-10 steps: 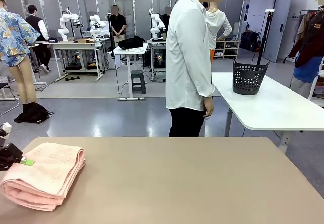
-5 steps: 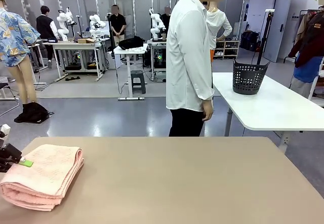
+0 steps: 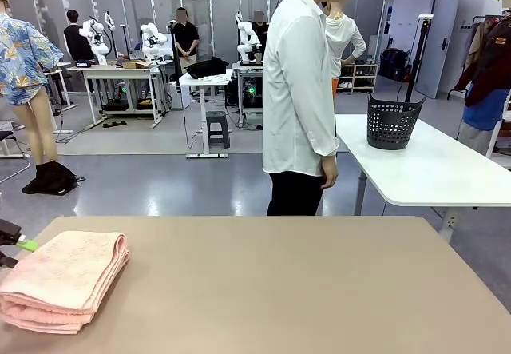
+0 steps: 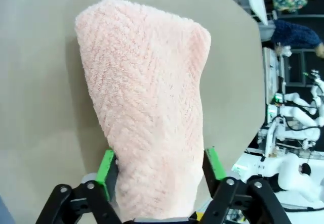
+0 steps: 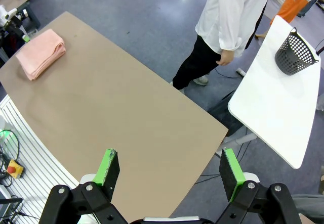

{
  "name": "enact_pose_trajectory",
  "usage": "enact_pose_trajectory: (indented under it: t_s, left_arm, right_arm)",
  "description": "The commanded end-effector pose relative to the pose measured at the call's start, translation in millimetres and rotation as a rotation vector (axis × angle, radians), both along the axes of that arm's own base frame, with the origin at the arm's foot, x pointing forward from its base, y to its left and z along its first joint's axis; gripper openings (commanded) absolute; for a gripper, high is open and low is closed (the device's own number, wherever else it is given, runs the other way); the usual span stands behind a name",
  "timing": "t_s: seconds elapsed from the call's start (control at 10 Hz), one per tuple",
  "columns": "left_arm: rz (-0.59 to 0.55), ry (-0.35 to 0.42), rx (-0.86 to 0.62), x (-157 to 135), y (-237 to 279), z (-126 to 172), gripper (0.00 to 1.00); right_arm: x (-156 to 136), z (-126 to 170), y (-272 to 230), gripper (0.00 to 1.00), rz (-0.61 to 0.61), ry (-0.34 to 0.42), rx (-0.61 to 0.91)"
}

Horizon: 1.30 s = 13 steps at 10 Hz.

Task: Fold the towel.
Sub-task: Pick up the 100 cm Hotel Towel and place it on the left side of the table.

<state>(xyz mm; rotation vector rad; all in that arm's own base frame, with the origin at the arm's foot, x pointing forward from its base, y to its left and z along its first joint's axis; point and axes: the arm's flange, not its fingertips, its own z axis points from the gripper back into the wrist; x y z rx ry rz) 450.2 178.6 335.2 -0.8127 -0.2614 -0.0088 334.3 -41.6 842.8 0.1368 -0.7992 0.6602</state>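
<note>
Pulled back toward the table's left edge since a second ago: left gripper (image 3: 11, 246), pad no longer lying on the towel (image 3: 62, 280), now just off its far-left corner. Towel itself shifted slightly left and lower, settled flatter. Person (image 3: 299, 90) barely moved.

Front view: towel folded in layers, lying flat at the near left corner of the tan table (image 3: 279, 282). Folded edges stacked toward the robot's side. Only a green pad tip and a bit of black finger in sight at the frame's left edge; can't judge the jaw state from here.

Left wrist view fills that in: left gripper (image 4: 160, 167) spread wide, green pads straddling the towel (image 4: 147, 107) on both sides. Whether the pads touch the cloth, can't tell. Herringbone weave clear here, not readable from the front.

Right wrist view, from high up: right gripper (image 5: 169, 171) spread wide, nothing between the pads, well above the table (image 5: 116, 113). Towel (image 5: 39, 52) small at the far corner, well apart from this gripper. Person (image 5: 223, 27) in white shirt standing at the far side of the table, hands down. Also shows a white side table (image 5: 273, 97) with a black basket (image 5: 296, 52) on it.
</note>
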Motion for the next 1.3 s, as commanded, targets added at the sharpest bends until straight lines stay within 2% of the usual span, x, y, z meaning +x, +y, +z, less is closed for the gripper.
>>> enact_pose_trajectory:
  t_s: [0.0, 0.4, 0.5, 1.2]
  left_arm:
    - [0.043, -0.008, 0.077, -19.9, -2.2, 26.1, 1.00]
    - [0.056, -0.061, 0.140, -50.5, -31.2, 68.0, 1.00]
    - [0.038, -0.061, 0.089, -30.3, -6.8, 55.6, 1.00]
    - [0.038, -0.061, 0.089, -30.3, -6.8, 55.6, 1.00]
  right_arm:
    - [-1.3, 0.5, 1.0, 1.00, -0.014, 0.015, 0.004]
    - [-1.3, 0.5, 1.0, 1.00, -0.014, 0.015, 0.004]
    - [-1.3, 0.5, 1.0, 1.00, -0.014, 0.015, 0.004]
    - [-1.3, 0.5, 1.0, 1.00, -0.014, 0.015, 0.004]
